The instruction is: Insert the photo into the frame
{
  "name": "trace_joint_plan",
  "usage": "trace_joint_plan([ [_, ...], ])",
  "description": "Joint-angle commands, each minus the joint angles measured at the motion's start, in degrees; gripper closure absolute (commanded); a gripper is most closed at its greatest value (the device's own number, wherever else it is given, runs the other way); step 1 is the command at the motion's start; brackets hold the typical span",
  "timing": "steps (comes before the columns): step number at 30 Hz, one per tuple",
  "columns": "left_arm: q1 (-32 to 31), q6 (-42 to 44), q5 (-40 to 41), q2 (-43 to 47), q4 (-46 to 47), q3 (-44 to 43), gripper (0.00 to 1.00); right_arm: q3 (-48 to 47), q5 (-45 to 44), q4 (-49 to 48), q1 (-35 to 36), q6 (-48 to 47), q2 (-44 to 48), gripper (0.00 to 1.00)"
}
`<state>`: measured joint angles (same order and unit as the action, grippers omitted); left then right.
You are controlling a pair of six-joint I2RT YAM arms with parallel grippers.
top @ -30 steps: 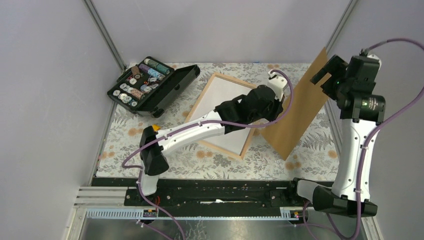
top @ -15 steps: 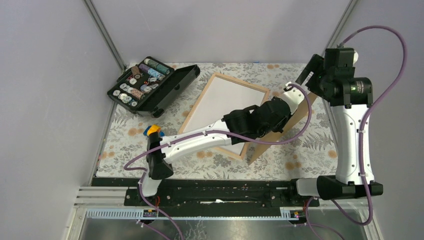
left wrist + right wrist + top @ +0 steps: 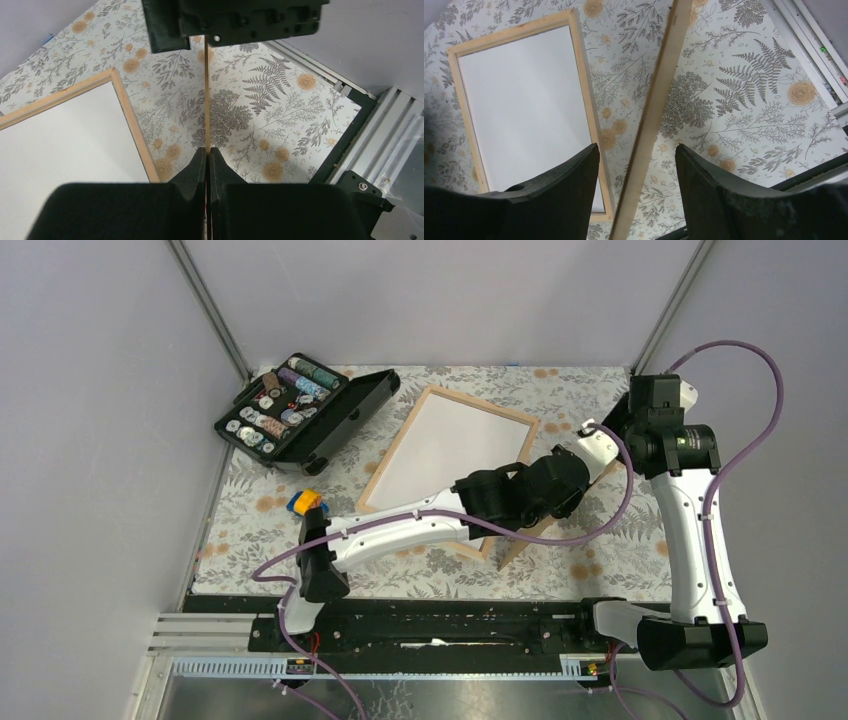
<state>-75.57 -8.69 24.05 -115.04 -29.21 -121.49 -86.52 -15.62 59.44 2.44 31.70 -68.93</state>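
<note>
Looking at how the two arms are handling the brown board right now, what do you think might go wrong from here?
1. The left gripper pinches the board, which stands on edge, by one thin strip; it could slip or swing.
2. The right gripper straddles the board's upper edge, open and not touching it; an off-centre close might push it askew.
3. The board's lower end sits close beside the frame, so a swing could knock the frame.

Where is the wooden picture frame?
In the top view the frame lies flat mid-table, between the black case on its left and the brown board standing on edge at its right.
</note>
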Motion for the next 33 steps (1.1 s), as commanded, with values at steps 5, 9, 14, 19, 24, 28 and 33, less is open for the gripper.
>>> trace_joint_plan([
  [5,-1.86,-0.84,-5.33,3.38,3.12,-2.00,0.77,4.04,-3.05,-6.14,0.21,5.10,3.98,0.45],
  [9,-1.80,-3.15,-12.32,7.53,3.65,0.29,0.40,10.58,-5.56,-9.88,0.25,8.07,8.95,0.65],
  [14,-1.77,-6.30,-14.31,17.09,5.46,7.90,0.05,15.53,-8.68,-12.31,0.21,9.33,12.75,0.89],
  [19,-1.29,-6.95,-11.31,28.78,5.66,14.75,0.01,15.36,-11.58,-13.54,0.28,4.33,15.01,1.00],
  [24,0.44,-6.92,-5.56,39.45,4.36,20.56,0.01,8.94,-11.12,-14.82,0.21,-6.83,16.71,1.00],
  [28,3.17,-5.98,-0.51,44.93,3.85,22.69,0.01,5.02,-0.84,-20.28,0.28,-12.13,18.98,1.00],
  [33,4.81,-2.62,2.56,45.41,1.86,19.60,0.01,4.94,21.20,-30.56,0.20,-6.62,19.48,1.00],
])
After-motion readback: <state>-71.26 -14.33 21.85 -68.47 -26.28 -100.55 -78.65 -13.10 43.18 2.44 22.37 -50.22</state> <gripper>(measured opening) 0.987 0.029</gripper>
